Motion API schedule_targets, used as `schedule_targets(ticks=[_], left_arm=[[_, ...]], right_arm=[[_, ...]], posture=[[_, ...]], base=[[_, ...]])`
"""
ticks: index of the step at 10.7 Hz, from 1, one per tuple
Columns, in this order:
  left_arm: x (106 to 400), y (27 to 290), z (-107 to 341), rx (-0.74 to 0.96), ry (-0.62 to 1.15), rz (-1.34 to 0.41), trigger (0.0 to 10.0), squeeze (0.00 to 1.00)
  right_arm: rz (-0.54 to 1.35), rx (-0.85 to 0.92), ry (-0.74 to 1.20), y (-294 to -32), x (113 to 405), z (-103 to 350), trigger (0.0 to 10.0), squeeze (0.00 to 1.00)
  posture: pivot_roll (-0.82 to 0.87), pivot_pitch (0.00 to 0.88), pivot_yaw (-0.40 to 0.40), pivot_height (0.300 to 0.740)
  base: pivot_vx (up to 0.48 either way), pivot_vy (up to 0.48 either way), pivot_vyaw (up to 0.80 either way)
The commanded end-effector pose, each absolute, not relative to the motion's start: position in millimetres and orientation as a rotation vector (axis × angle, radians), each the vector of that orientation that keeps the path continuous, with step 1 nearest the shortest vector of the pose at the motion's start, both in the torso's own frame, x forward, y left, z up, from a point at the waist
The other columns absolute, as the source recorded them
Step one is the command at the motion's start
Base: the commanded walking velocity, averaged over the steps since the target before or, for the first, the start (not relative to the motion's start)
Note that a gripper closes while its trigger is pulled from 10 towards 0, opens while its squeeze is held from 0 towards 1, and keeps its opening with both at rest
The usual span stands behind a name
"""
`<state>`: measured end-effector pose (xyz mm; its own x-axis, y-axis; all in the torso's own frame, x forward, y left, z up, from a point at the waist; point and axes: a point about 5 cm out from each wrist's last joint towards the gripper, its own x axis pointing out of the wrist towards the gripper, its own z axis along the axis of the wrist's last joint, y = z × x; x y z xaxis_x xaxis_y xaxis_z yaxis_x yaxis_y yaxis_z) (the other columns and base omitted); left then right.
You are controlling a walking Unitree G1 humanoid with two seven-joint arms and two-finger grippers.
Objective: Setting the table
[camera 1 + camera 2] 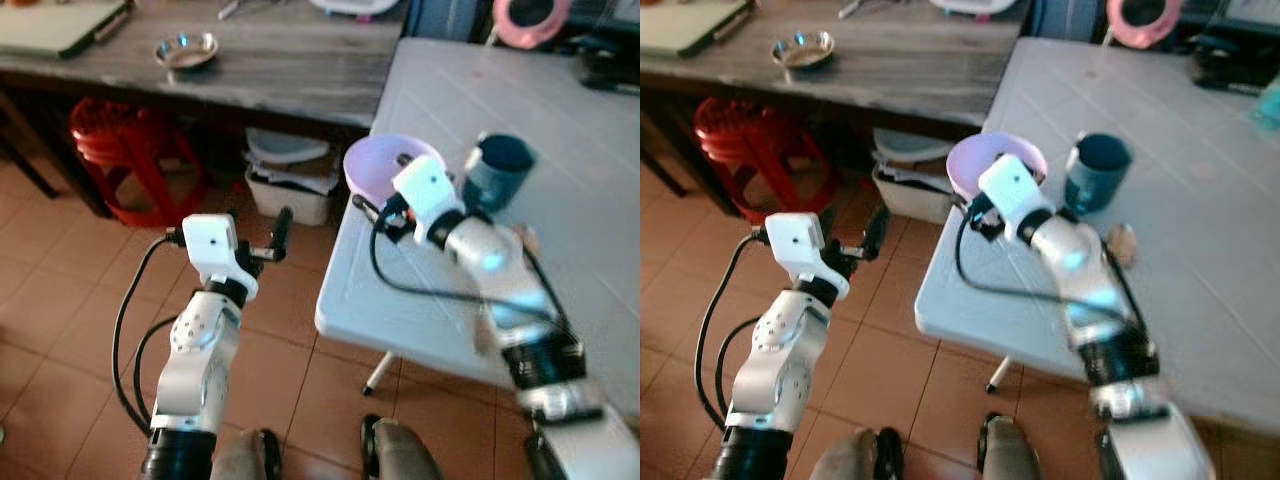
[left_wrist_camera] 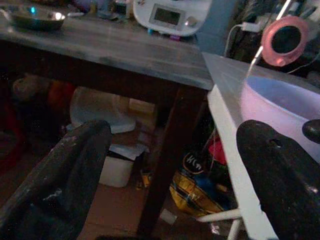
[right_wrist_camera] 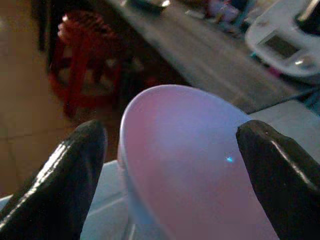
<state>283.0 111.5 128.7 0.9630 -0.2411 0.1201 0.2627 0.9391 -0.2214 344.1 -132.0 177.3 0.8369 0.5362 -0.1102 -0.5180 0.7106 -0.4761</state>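
Item: pink bowl (image 1: 385,165), standing upright at the left edge of the white tabletop (image 1: 560,200), mouth pointing up; being round, it has no long axis to report.

Beside it, farther in from that edge: dark blue mug (image 1: 497,172), upright, handle toward the bowl.

Right claw (image 3: 170,160): I am holding it spread wide, one finger on either side of the bowl's rim, gripping nothing.

Left claw (image 1: 283,232): spread and empty, hovering off the tabletop's edge over the floor.

Progress: I am judging the setting barely begun, with little more than a bowl and a mug laid out.
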Motion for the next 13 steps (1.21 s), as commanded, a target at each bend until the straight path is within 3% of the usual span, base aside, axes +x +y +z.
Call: schedule_targets(ticks=[1, 3, 4, 5, 10, 13], left_arm=[[281, 111, 123, -0.237, -0.062, -0.253, 10.0, 0.0], [279, 113, 122, -0.235, -0.055, -0.249, 10.0, 0.0], [278, 112, 122, -0.235, -0.052, -0.249, 10.0, 0.0], [278, 111, 122, -0.237, -0.05, -0.249, 10.0, 0.0], [278, 110, 119, -0.24, -0.027, -0.249, 10.0, 0.0], [277, 111, 117, -0.237, -0.014, -0.253, 10.0, 0.0]], right_arm=[[0.627, -0.526, -0.006, -129, 347, 176, 10.0, 0.0], [0.717, -0.585, 0.029, -125, 353, 176, 10.0, 0.0], [0.774, -0.64, 0.077, -126, 356, 172, 1.3, 0.0], [0.797, -0.652, 0.108, -127, 355, 170, 0.0, 0.0], [0.773, -0.747, 0.218, -151, 358, 166, 0.0, 0.0], [0.842, -0.738, 0.265, -150, 348, 161, 0.0, 0.0]], posture=[[-0.07, 0.156, 0.039, 0.74], [-0.07, 0.165, 0.037, 0.74], [-0.07, 0.169, 0.035, 0.74], [-0.07, 0.171, 0.034, 0.74], [-0.08, 0.178, 0.03, 0.74], [-0.07, 0.176, 0.029, 0.74]], base=[[0.0, 0.0, 0.0], [0.0, 0.0, 0.0], [0.0, 0.0, 0.0], [0.0, 0.0, 0.0], [0.0, 0.0, 0.0], [0.0, 0.0, 0.0]])
